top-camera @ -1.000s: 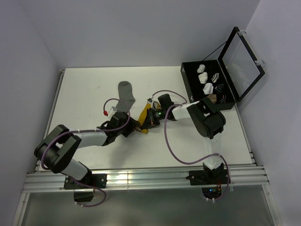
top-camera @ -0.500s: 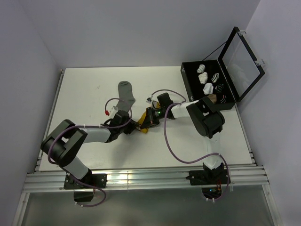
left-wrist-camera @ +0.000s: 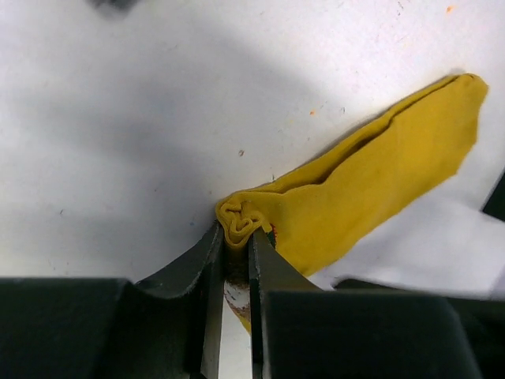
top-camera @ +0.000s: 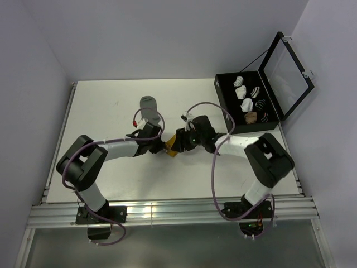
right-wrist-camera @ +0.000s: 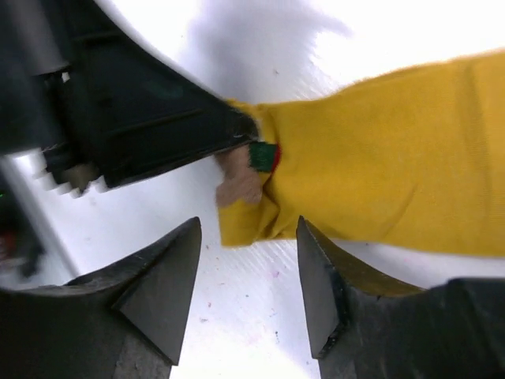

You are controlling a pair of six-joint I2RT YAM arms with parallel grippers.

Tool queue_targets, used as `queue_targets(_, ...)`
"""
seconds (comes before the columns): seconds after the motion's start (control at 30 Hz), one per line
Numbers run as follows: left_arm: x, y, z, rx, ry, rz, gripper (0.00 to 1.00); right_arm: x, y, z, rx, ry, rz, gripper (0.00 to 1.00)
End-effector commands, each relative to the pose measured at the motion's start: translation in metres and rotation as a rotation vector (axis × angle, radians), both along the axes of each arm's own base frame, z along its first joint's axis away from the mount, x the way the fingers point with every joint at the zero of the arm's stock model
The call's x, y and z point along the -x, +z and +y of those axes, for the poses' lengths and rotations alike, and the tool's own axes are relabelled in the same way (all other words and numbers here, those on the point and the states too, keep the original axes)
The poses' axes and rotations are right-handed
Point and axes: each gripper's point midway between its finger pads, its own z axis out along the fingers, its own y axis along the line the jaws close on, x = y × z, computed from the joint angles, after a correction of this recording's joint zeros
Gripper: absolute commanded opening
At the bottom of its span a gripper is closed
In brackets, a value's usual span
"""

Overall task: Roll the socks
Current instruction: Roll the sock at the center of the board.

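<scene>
The mustard-yellow sock (top-camera: 172,148) lies folded at mid-table between both grippers. In the left wrist view, my left gripper (left-wrist-camera: 235,237) is shut on the bunched end of the yellow sock (left-wrist-camera: 371,181). My right gripper (right-wrist-camera: 248,237) is open just short of the yellow sock (right-wrist-camera: 379,158); its near edge, with a small red and green mark, lies in front of the jaws. From above, the left gripper (top-camera: 163,147) and right gripper (top-camera: 177,143) nearly meet. The grey sock (top-camera: 148,105) lies flat behind the left arm, partly covered by it.
An open black case (top-camera: 218,92) holding white, striped and tan sock bundles stands at the back right, its clear lid (top-camera: 287,67) raised. The left arm's black fingers (right-wrist-camera: 158,118) sit close beside the right gripper. Purple cables loop over both arms.
The right gripper has opened and let go of the yellow sock, rising a little. The left gripper has shut on the sock's bunched end.
</scene>
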Motion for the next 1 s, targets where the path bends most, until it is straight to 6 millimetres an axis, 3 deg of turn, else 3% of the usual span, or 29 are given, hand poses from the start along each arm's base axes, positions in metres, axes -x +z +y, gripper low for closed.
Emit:
queue_targets(0.0,0.014,-0.018,0.024,-0.223,-0.092,0.083,0.00,-0.017,0.030,-0.002,0.093,-0.064,-0.331,0.60)
queue_targets(0.03,0.007,-0.012,0.019,-0.226,-0.105,0.066,0.00,-0.024,0.033,-0.006,0.135,-0.120,-0.394,0.60)
queue_targets(0.07,0.008,-0.013,0.021,-0.258,-0.135,0.077,0.00,-0.012,0.029,0.000,0.164,-0.085,-0.436,0.60)
queue_targets(0.17,0.000,-0.008,0.017,-0.290,-0.179,0.069,0.00,-0.007,0.033,0.004,0.215,-0.120,-0.548,0.61)
queue_targets(0.4,-0.005,-0.006,0.007,-0.275,-0.229,0.060,0.00,0.000,0.033,0.020,0.282,-0.127,-0.668,0.60)
queue_targets(0.63,-0.005,-0.007,0.009,-0.267,-0.232,0.061,0.00,0.004,0.023,0.043,0.329,-0.088,-0.698,0.58)
queue_targets(0.97,-0.002,-0.012,0.007,-0.215,-0.229,0.076,0.00,0.006,-0.002,0.052,0.363,-0.058,-0.657,0.53)
